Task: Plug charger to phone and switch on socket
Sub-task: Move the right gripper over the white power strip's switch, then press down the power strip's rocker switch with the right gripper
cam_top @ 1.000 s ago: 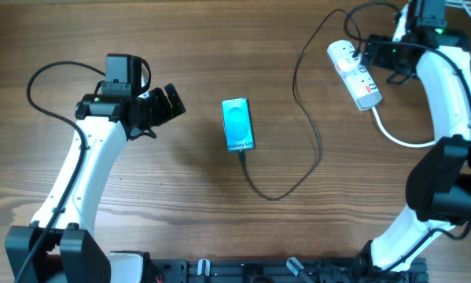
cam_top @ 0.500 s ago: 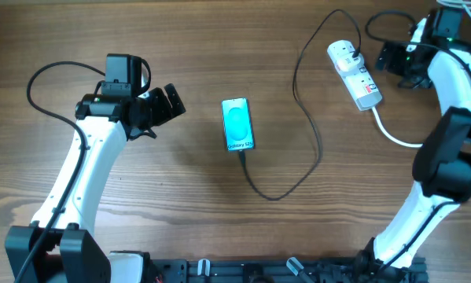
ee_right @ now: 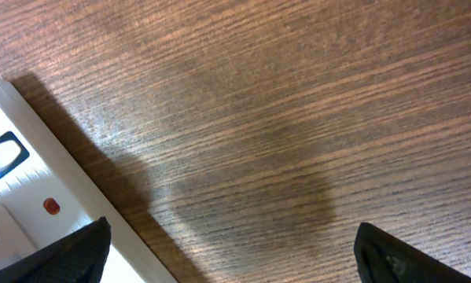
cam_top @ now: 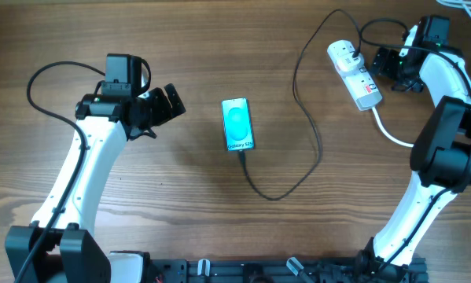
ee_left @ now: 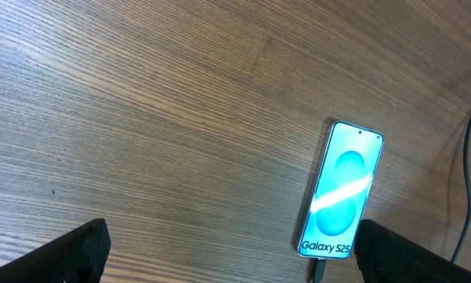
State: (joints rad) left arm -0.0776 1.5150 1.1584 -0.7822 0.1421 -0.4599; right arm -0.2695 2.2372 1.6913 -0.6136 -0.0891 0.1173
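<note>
Where charger seemingly enters phone, cropped, left end effector, right end effector released

Overhead straight down, wide; shares phone with near left wrist, socket with near right wrist.

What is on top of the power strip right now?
On the power strip: a white plug and small red switches. The right gripper is beside it, not above. Switch positions are too small to tell.
</note>
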